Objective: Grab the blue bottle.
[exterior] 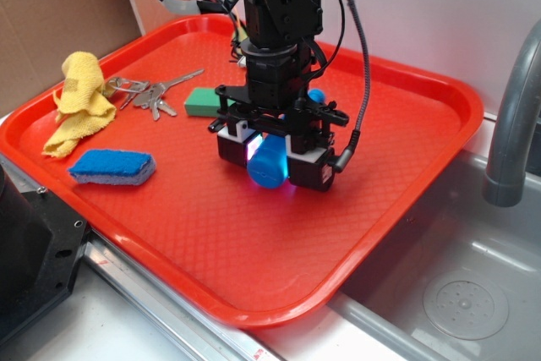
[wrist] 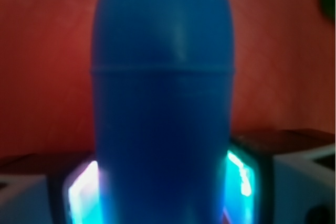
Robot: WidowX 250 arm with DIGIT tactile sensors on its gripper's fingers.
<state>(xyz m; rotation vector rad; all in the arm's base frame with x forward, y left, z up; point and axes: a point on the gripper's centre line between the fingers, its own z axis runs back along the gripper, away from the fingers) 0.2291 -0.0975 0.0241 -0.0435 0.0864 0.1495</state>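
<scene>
The blue bottle [exterior: 269,168] lies on the red tray [exterior: 211,243] with its rounded cap [exterior: 316,95] pointing away toward the back. My gripper [exterior: 270,166] straddles its body from above. In the wrist view the blue bottle [wrist: 163,103] fills the middle of the frame. The gripper [wrist: 163,192] has its two glowing pads [wrist: 84,192] pressed against both sides of the body, so it is shut on the bottle. Whether the bottle rests on the tray or hangs just above it cannot be told.
A green block [exterior: 201,101] lies just left of the gripper, with keys [exterior: 154,95] and a yellow cloth [exterior: 80,101] further left. A flat blue sponge [exterior: 112,166] sits front left. A metal sink [exterior: 456,285] and grey faucet [exterior: 516,116] border the tray's right side.
</scene>
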